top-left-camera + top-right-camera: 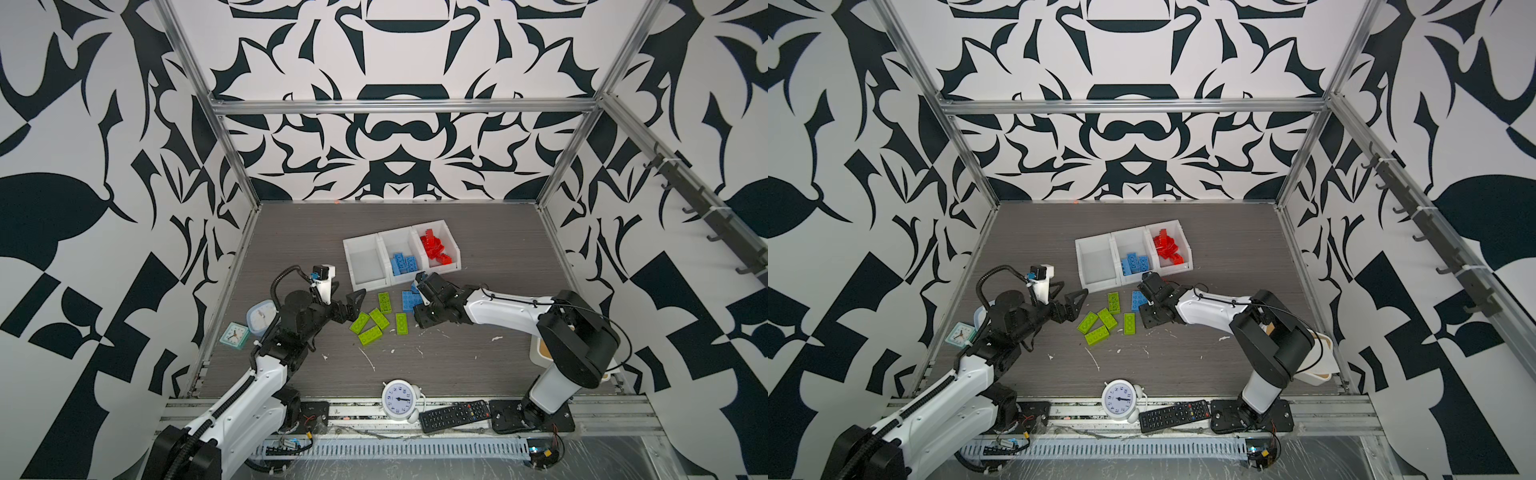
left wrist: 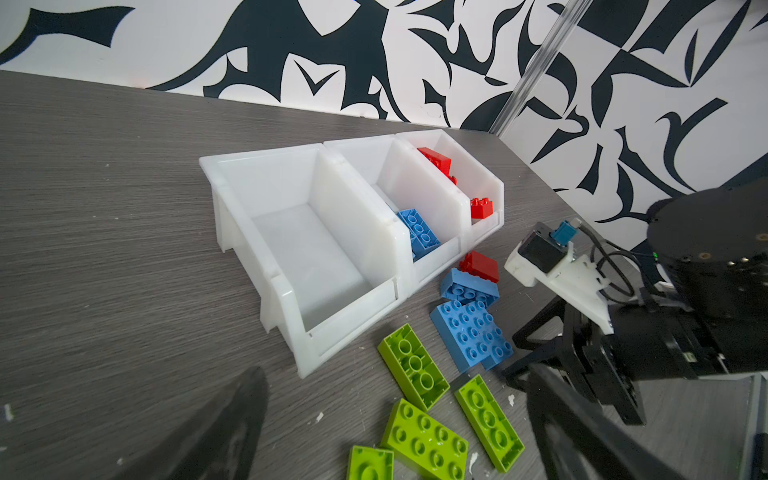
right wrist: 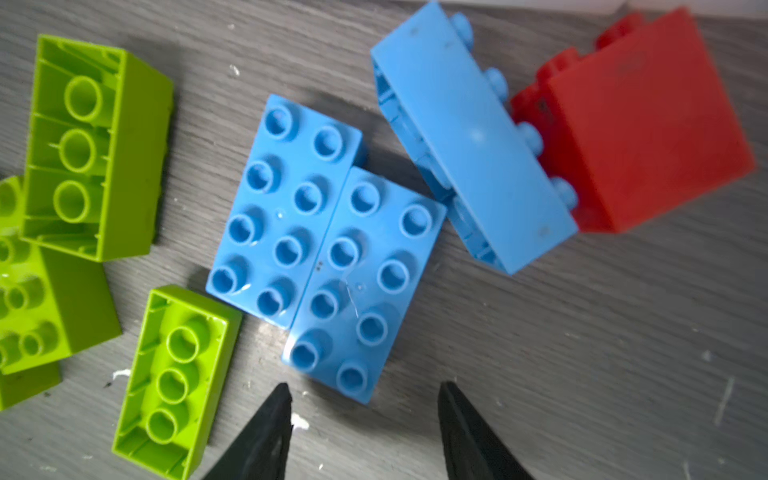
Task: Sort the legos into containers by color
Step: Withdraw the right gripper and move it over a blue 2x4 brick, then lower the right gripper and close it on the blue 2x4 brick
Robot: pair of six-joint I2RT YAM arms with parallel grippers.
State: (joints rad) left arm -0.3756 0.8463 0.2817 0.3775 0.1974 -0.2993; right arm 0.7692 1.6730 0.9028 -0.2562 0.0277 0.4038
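Note:
The containers [image 1: 417, 277] [image 1: 1100, 286] [image 2: 286, 291] are three joined white bins: one bare, the middle one holding blue legos [image 1: 402, 262], the third red legos [image 1: 434, 248]. Several lime green bricks [image 1: 379, 318] [image 2: 424, 444] [image 3: 95, 149] lie loose before the bins. Two blue bricks [image 3: 324, 245] [image 2: 471, 332] sit side by side, studs up. A third blue brick [image 3: 473, 145] lies on its side against a loose red brick [image 3: 640, 124] [image 2: 480, 266]. My right gripper [image 1: 415, 296] [image 1: 1144, 297] [image 3: 365, 392] is open just short of the blue pair. My left gripper [image 1: 351, 309] [image 1: 1073, 309] [image 2: 397, 372] is wide open over the green bricks, holding nothing.
A round white clock [image 1: 401, 399] and a black remote [image 1: 455, 415] lie at the front edge. A small teal clock [image 1: 235, 334] and a round tub [image 1: 262, 316] stand at the left wall. A wooden-lidded bin [image 1: 540, 349] is behind the right arm.

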